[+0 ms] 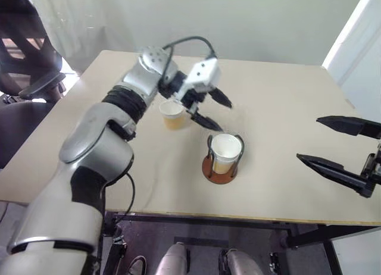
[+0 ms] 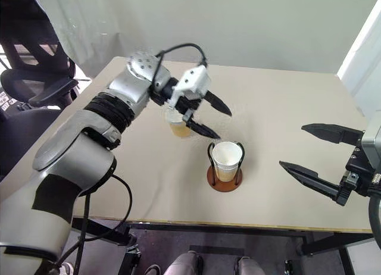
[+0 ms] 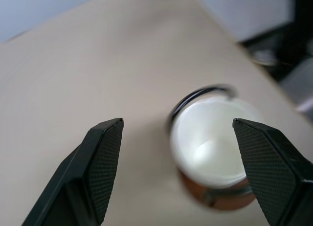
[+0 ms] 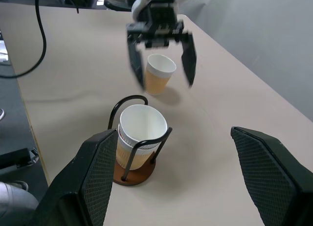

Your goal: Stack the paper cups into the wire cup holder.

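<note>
With a tan paper cup [image 1: 226,152] sitting in the rust-based wire cup holder [image 1: 221,168], the wide-open, empty left claw [image 1: 207,108] is hovering above-left; it wants to be dropping squarely around the loose tan cup [image 1: 172,115] behind it.

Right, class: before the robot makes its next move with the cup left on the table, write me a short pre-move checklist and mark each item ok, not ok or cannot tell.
1. Left gripper open and holding nothing: ok.
2. Right gripper open, off to the side of the work: ok.
3. Cups seated upright between the loops of the wire cup holder: ok; the right wrist view shows two nested rims.
4. Loose paper cup upright on the table, apart from the holder: ok.
5. Left gripper lined up around the loose cup: not ok; it hangs between that cup and the holder.
6. Loose cup undented: cannot tell.
</note>
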Controlling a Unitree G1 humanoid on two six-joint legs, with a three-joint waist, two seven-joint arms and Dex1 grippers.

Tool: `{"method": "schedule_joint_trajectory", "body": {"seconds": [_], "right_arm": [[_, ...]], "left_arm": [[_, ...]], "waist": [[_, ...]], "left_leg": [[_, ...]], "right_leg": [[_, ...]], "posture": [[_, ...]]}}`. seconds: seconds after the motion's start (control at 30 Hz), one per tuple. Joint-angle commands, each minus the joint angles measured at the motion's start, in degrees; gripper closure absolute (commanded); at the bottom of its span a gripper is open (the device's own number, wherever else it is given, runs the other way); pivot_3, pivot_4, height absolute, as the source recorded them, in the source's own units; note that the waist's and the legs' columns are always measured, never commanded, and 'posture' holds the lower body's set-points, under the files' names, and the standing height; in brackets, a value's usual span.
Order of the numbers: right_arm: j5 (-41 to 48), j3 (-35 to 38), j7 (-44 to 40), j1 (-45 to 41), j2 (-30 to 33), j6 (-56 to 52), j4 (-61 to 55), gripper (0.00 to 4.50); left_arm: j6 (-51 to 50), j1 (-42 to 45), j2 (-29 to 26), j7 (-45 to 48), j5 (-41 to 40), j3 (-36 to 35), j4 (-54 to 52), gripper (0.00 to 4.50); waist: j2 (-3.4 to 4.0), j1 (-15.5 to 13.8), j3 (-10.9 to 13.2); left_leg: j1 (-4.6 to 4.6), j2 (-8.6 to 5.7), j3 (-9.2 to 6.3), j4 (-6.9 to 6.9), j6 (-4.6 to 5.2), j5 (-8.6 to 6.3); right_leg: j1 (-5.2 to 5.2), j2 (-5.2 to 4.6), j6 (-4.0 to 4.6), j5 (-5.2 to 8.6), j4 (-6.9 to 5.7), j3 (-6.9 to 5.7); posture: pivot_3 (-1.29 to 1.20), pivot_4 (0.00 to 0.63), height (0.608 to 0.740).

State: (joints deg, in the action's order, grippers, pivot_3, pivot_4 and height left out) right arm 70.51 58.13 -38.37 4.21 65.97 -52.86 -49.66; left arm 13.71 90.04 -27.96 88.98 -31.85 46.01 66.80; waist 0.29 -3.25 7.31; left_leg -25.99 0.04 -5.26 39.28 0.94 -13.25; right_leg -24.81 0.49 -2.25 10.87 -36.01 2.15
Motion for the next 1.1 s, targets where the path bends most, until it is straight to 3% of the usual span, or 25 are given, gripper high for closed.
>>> {"method": "schedule_joint_trajectory", "body": {"seconds": [0.03, 0.2, 0.33, 0.5, 1.0, 1.1], "right_arm": [[-2.04, -2.11, -1.45, -1.3, 1.36, 2.62, 1.99, 0.71], [-4.54, -7.04, -4.0, -3.94, 3.13, 5.03, 5.01, 0.71], [-6.47, -11.15, -6.0, -6.96, 4.43, 6.78, 7.62, 0.71], [-8.39, -15.08, -7.57, -9.83, 4.93, 8.15, 9.49, 0.71], [-8.45, -16.12, -8.41, -12.44, 5.02, 6.05, 9.22, 0.71], [-8.21, -15.68, -8.59, -11.32, 4.17, 5.34, 8.48, 0.71]], "left_arm": [[1.52, -0.68, -3.34, -10.63, 9.23, -7.0, 7.34, 0.69], [0.3, -5.12, -4.92, -24.95, 17.67, -15.13, 10.15, 0.69], [-2.38, -8.16, -5.27, -24.69, 21.13, -21.23, 9.99, 0.69], [-4.44, -11.21, -4.55, -24.57, 23.85, -27.97, 9.8, 0.69], [-5.13, -15.78, -0.2, -26.25, 34.36, -34.02, 9.69, 0.69], [-4.62, -16.18, 0.58, -27.38, 35.88, -34.43, 9.62, 1.27]], "waist": [[0.0, 0.22, 0.0], [0.02, 0.18, 0.0], [0.01, -0.24, -0.01], [0.0, -0.15, -0.02], [0.07, 0.16, 0.02], [0.09, 0.17, 0.03]], "left_leg": [[0.03, -0.01, 0.02, -0.02, 0.0, 0.0], [0.06, -0.08, 0.12, -0.04, 0.02, 0.03], [-0.05, -0.21, 0.24, 0.06, -0.08, 0.23], [0.06, -0.28, 0.8, 0.21, 0.0, 0.28], [0.16, -0.51, 1.58, 0.75, 0.91, -0.18], [0.17, -0.53, 1.58, 0.78, 1.1, -0.28]], "right_leg": [[-0.02, 0.01, 0.0, 0.0, 0.0, 0.05], [-0.05, 0.04, -0.58, 0.33, -0.03, 0.26], [-0.06, 0.0, -0.3, 0.01, 0.02, 0.3], [-0.08, -0.06, -0.6, -0.02, 0.03, 1.01], [-0.09, -0.65, -0.9, -0.01, -0.11, 1.21], [-0.11, -0.83, -0.99, -0.12, -0.1, 1.29]], "posture": [[0.0, 0.15, 0.74], [0.0, 0.15, 0.74], [0.0, 0.15, 0.74], [0.0, 0.15, 0.74], [0.0, 0.15, 0.74], [0.0, 0.15, 0.74]]}}
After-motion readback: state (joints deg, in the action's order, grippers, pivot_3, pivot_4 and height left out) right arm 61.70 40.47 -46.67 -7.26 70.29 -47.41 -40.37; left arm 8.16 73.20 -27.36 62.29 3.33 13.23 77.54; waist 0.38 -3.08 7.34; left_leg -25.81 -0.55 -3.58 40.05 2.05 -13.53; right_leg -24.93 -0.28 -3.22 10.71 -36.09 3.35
